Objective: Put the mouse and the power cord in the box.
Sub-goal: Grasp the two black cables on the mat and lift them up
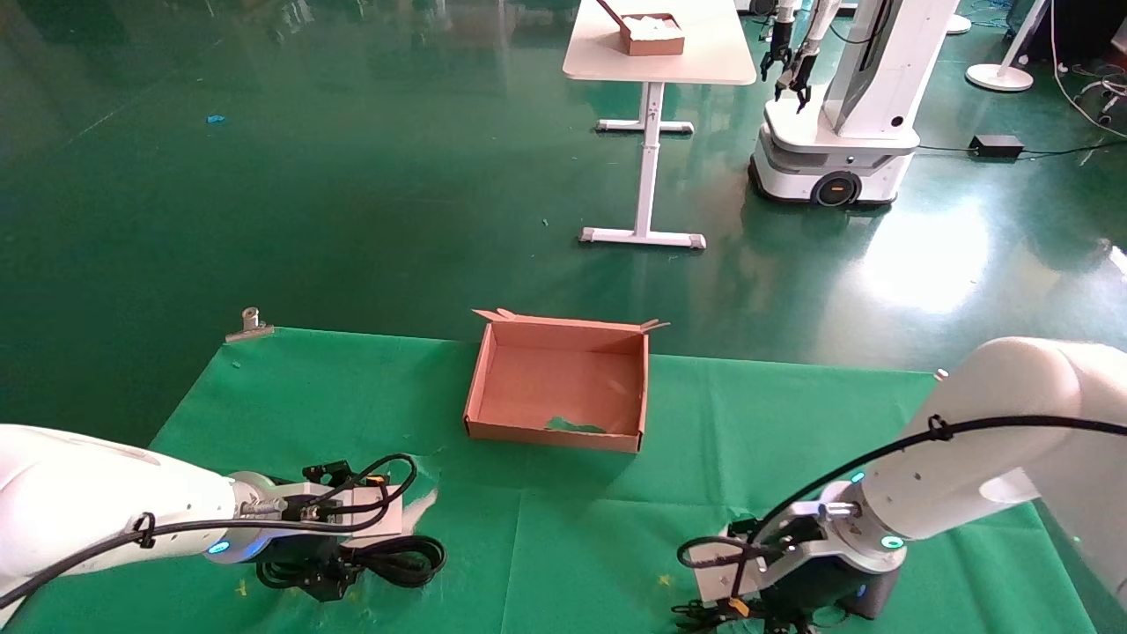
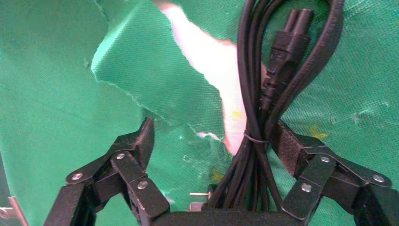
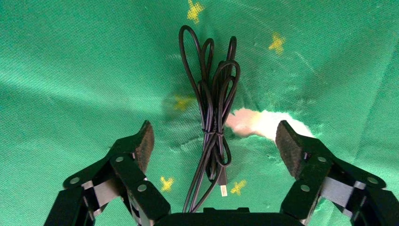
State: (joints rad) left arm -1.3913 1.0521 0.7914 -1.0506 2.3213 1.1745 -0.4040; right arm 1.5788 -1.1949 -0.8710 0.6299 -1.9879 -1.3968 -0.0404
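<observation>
Straddling power cord (image 2: 256, 108), left claw (image 2: 214, 141) spread.

The box (image 1: 558, 427) is plain brown cardboard. The power cord (image 2: 263, 94) is black — on a green cloth (image 1: 352, 396) flecked with yellow crosses.

A robotics lab: glossy green painted floor (image 1: 264, 176), a second white wheeled robot (image 1: 845, 114), a white height-adjustable table (image 1: 659, 53), trailing cables.

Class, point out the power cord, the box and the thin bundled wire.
power cord (image 2: 256, 141): left wrist view, at its tied waist.
box (image 1: 553, 435): head view, on its near wall.
thin bundled wire (image 3: 214, 134): right wrist view, at its cinched middle.
</observation>
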